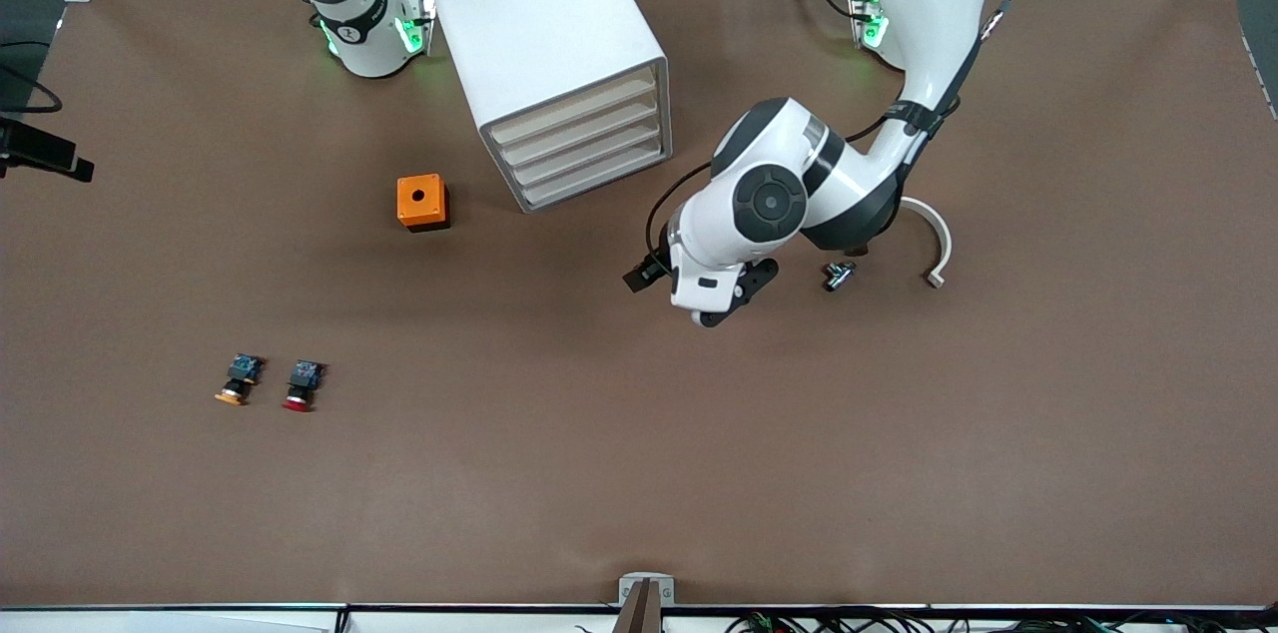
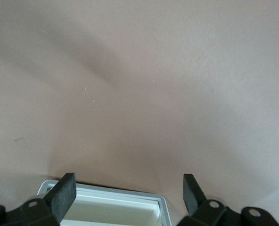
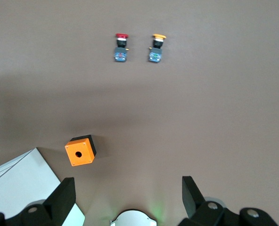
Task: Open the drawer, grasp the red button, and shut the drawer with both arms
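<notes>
- Two white arms share a wide table (image 1: 639, 473) covered in plain brown; aluminium frame posts stand at its corners near the arm bases.
- A white drawer cabinet (image 1: 544, 44) sits between the bases, all drawers shut; an orange box (image 1: 422, 202) with a hole lies beside it.
- The button (image 1: 301, 384) — red round cap, black body, blue back part — lies on its side nearer the front camera, toward the right arm's end, just beside an orange-capped button (image 1: 238, 379).
- Left tool (image 1: 721, 304) hangs over bare table near the cabinet's front, jaws wide, holding nothing.
- Right tool (image 3: 125, 200) moves high over bare table in front of its base — jaws wide, holding nothing.

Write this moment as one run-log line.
white drawer cabinet: shut | small red-capped push button: on table | left end effector: open | right end effector: open
</notes>
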`<action>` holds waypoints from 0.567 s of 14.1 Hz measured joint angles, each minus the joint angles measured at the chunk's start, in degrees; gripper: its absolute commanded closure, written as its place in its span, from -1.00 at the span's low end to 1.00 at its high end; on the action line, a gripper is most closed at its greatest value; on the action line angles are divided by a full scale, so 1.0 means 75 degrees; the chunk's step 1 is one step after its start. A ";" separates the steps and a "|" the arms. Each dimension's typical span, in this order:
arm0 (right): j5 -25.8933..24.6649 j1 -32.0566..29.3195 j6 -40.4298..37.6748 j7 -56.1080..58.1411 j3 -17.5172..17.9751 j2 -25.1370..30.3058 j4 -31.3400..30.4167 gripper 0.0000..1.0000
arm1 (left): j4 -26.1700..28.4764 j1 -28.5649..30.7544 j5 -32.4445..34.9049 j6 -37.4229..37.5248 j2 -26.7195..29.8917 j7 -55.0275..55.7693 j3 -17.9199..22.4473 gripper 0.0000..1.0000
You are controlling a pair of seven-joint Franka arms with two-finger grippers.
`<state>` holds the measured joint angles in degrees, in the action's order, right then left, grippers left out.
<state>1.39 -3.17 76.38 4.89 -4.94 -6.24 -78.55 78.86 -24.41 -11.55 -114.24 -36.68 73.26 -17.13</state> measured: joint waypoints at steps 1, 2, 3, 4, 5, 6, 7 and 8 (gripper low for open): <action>-0.0002 0.0076 0.0003 -0.0009 0.0044 0.0040 -0.0003 -1.00 | 0.0000 0.0086 0.0000 0.0000 0.0027 0.0000 -0.0001 -1.00; -0.0003 0.0110 0.0003 -0.0013 0.0070 0.0078 -0.0022 -1.00 | 0.0000 0.0174 0.0000 0.0000 0.0064 0.0000 -0.0001 -1.00; -0.0004 0.0111 0.0026 -0.0014 0.0072 0.0138 -0.0085 -1.00 | -0.0001 0.0252 0.0000 0.0000 0.0103 0.0000 -0.0003 -1.00; -0.0004 0.0102 0.0106 -0.0014 0.0060 0.0224 -0.0208 -1.00 | -0.0007 0.0319 0.0000 0.0004 0.0148 0.0000 -0.0004 -1.00; -0.0004 0.0093 0.0210 -0.0014 0.0046 0.0347 -0.0377 -1.00 | -0.0018 0.0407 0.0000 0.0041 0.0232 -0.0007 -0.0006 -1.00; -0.0004 0.0091 0.0282 -0.0014 0.0039 0.0496 -0.0564 -1.00 | -0.0038 0.0533 0.0000 0.0183 0.0368 -0.0096 -0.0007 -1.00; -0.0004 0.0090 0.0321 -0.0016 0.0038 0.0661 -0.0747 -1.00 | -0.0063 0.0711 0.0000 0.0421 0.0549 -0.0322 -0.0008 -1.00; -0.0004 0.0088 0.0363 -0.0018 0.0037 0.0832 -0.0930 -1.00 | -0.0076 0.0935 0.0000 0.0707 0.0759 -0.0583 -0.0010 -1.00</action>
<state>1.36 -2.51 79.10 4.75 -4.67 0.00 -85.53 78.29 -17.39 -11.55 -108.93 -30.99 68.89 -17.21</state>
